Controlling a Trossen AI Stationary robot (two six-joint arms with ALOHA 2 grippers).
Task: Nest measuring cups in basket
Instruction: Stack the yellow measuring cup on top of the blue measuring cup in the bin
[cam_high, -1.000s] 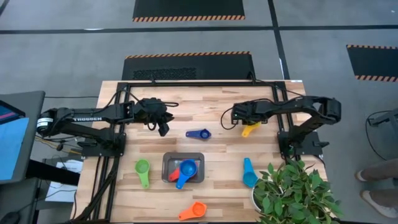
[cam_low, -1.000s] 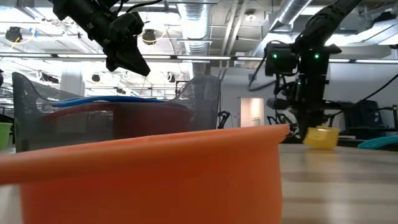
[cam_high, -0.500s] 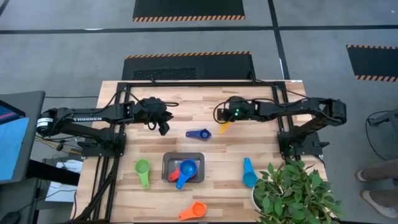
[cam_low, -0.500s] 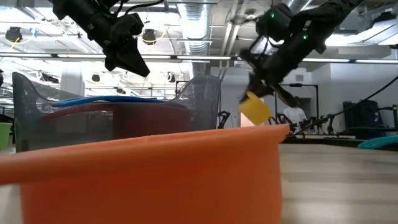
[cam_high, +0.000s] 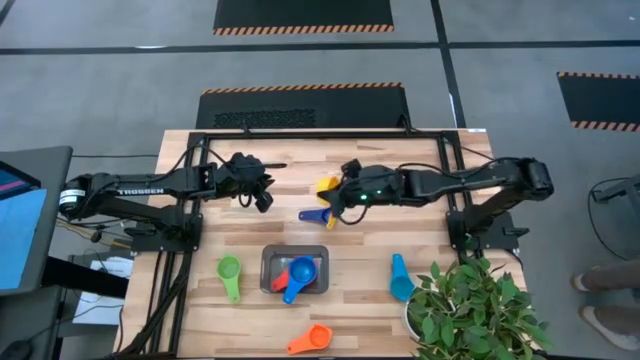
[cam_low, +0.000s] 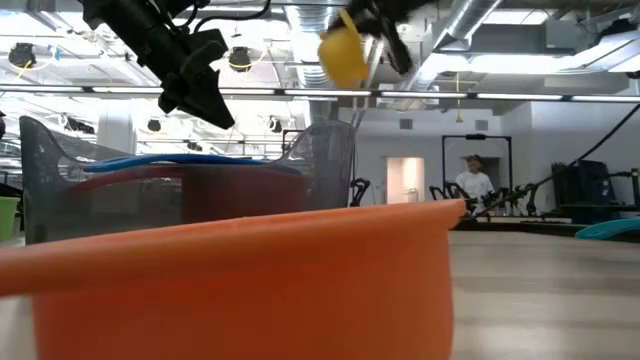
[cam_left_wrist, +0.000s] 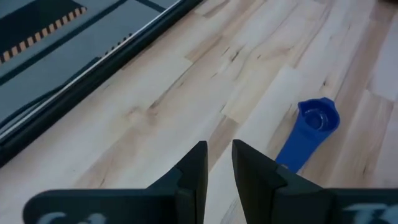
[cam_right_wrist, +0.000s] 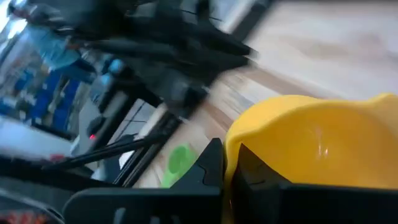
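My right gripper (cam_high: 336, 197) is shut on the yellow cup (cam_high: 326, 186), which is carried high over the table's middle (cam_low: 343, 55), just above the dark blue cup (cam_high: 318, 214). The dark blue cup lies flat on the wood (cam_left_wrist: 311, 132). My left gripper (cam_high: 262, 198) hovers left of it, part open and holding nothing (cam_left_wrist: 218, 167). The dark grey basket (cam_high: 268, 284) sits nearer the front with the red cup (cam_high: 281, 281) and the blue cup (cam_high: 299, 273) inside. The green cup (cam_high: 229, 273), the light blue cup (cam_high: 400, 279) and the orange cup (cam_high: 311, 339) lie on the table. My right gripper holds the yellow cup by its bowl wall (cam_right_wrist: 231, 144), with one finger (cam_right_wrist: 210, 167) outside and the other inside the bowl. The cup is lifted clear of the table, its open bowl turned toward the wrist camera.
A potted plant (cam_high: 472, 308) stands at the near right corner. The orange cup fills the low view's foreground (cam_low: 230, 280), with the basket behind it (cam_low: 60, 190). A person stands far back in the room (cam_low: 472, 180). Bare wood lies at the table's far side.
My right gripper has lifted the yellow cup off the table on the right side and carried it up and toward the table's left, tipping as it went. It now hangs high above the dark blue cup.
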